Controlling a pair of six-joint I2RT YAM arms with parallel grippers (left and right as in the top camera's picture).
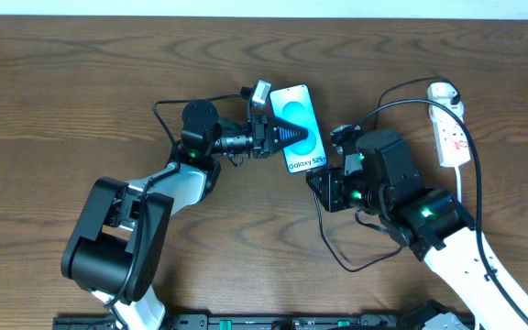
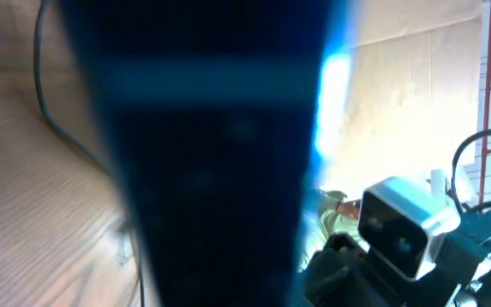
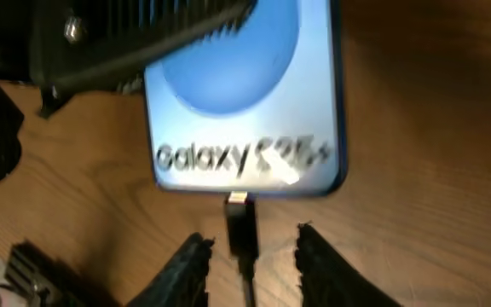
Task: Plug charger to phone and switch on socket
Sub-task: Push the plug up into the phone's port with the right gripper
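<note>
At the bottom edge of the phone (image 1: 291, 96), the charger (image 3: 241, 230) plug sits nose-on to the port. Its metal tip shows right against the edge, so I judge it not seated, or only barely. Step in hand: plugging in; switching comes after.

Right hand (image 3: 250, 240): fingers spread either side of the plug, with a gap on both sides in the wrist view. It isn't pinching the plug anywhere I can see. The plug looks to be in the air, lined up with the phone.

Left hand (image 1: 287, 133): one dark finger lies across the blue screen from the left. My left wrist view is blocked by a dark blur with a blue glow, but I clamp the phone.

The phone is held up above the worktop, its "Galaxy S25" strip toward my right hand. The socket (image 1: 452, 133) lies well apart at the far right, untouched, with its white adapter at the top end.

Next move, as I judge it:
- Close the right fingers on the plug and push straight along the phone's long axis.
- Keep the left hand bracing so the phone doesn't slide.
- A skewed plug would jam.
- After that, reach to the socket switch.
</note>
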